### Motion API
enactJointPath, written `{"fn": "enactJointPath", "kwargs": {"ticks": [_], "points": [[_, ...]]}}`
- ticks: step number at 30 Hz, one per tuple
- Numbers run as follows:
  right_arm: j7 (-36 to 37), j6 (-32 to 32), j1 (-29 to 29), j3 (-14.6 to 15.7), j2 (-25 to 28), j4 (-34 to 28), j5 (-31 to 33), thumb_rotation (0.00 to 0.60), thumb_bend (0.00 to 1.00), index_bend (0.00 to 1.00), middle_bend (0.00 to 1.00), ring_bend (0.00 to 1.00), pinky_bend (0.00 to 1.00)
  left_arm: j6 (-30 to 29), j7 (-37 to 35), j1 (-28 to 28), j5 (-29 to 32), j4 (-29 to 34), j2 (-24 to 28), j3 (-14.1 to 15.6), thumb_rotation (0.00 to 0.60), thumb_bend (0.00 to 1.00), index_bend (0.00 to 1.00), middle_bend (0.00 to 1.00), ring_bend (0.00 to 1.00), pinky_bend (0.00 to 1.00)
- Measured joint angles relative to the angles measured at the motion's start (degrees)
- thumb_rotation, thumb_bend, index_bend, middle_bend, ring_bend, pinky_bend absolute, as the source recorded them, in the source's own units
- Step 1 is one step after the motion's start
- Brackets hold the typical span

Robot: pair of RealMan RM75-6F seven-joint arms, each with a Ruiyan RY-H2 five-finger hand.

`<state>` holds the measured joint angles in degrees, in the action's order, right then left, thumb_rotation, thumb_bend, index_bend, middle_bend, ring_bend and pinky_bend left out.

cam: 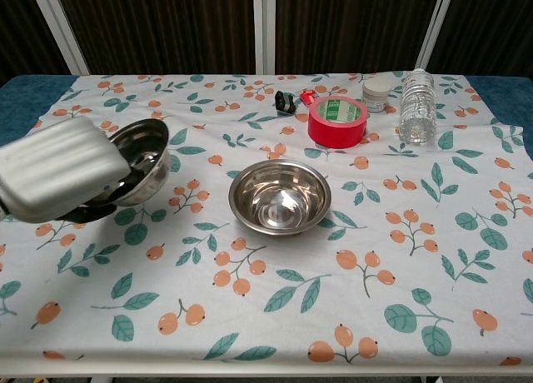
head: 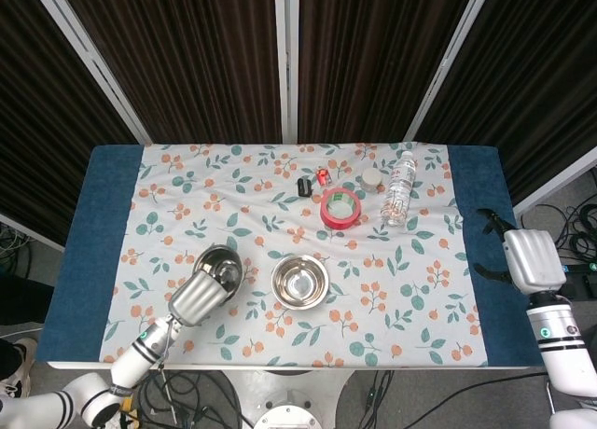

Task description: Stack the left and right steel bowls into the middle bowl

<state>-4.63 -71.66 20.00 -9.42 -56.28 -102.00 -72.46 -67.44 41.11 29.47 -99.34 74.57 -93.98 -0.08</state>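
Note:
My left hand (head: 198, 296) grips the left steel bowl (head: 220, 264) by its near rim and holds it lifted off the cloth, tilted toward me. In the chest view the left hand (cam: 58, 168) covers the near side of this bowl (cam: 143, 152). The middle steel bowl (head: 299, 282) stands upright on the cloth, a little to the right of the held one, and shows as middle bowl (cam: 280, 196) in the chest view. My right hand (head: 530, 259) hovers over the blue table edge at the far right, fingers apart, holding nothing. I see only two bowls.
A red tape roll (head: 340, 209), a water bottle (head: 400, 186), a small white jar (head: 372, 178) and small dark and red items (head: 313, 180) lie at the back of the floral cloth (head: 410, 298). Dark curtains stand behind the table.

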Motion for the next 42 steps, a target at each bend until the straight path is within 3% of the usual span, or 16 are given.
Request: {"fn": "enactJointPath", "kwargs": {"ticks": [9,19,22,24,27,38,40,42], "points": [[6.14,-3.57,-2.67,-1.62,1.4,1.71,0.35,0.6,0.08,0.21,0.41,0.79,0.8,8.67,7.15,6.92,0.32,5.04,-3.33,-3.4,0.6,0.32,0.72,0.82,0.95,1.0],[11.52,-4.9,-4.8,-2.41,1.67,4.96,0.67,0.6,0.1,0.2,0.4,0.79,0.8,15.45,11.77,14.69,3.45,1.1,-11.5,-7.78,0.6,0.32,0.72,0.82,0.95,1.0],[12.43,-4.58,-5.03,-2.44,1.56,5.86,0.64,0.6,0.1,0.2,0.4,0.79,0.8,15.29,12.48,15.61,3.68,-0.46,-12.44,-8.22,0.6,0.3,0.69,0.74,0.94,0.99],[13.04,-4.43,-5.13,-2.53,1.49,6.33,0.6,0.6,0.1,0.2,0.4,0.79,0.8,15.45,12.88,16.11,4.0,-1.07,-12.39,-8.15,0.6,0.27,0.59,0.66,0.92,0.98],[13.58,-4.14,-5.19,-2.69,1.4,6.84,0.48,0.6,0.1,0.2,0.39,0.79,0.8,16.22,12.28,16.34,4.67,-0.36,-11.13,-7.77,0.6,0.23,0.38,0.56,0.89,0.97],[12.74,-3.81,-5.38,-2.5,1.01,6.6,-0.22,0.6,0.1,0.2,0.39,0.79,0.8,12.66,19.75,11.98,10.82,11.01,-0.51,-7.76,0.6,0.19,0.36,0.51,0.83,0.92],[12.26,-3.7,-5.35,-2.26,0.73,6.46,-0.59,0.6,0.1,0.2,0.39,0.79,0.8,9.72,20.64,9.37,13.0,13.63,2.61,-7.74,0.6,0.18,0.36,0.49,0.75,0.84],[11.57,-3.8,-5.34,-1.97,0.28,6.38,-1.19,0.6,0.09,0.2,0.38,0.74,0.77,6.27,20.06,6.18,15.45,15.77,5.41,-7.61,0.6,0.15,0.33,0.42,0.57,0.69]]}}
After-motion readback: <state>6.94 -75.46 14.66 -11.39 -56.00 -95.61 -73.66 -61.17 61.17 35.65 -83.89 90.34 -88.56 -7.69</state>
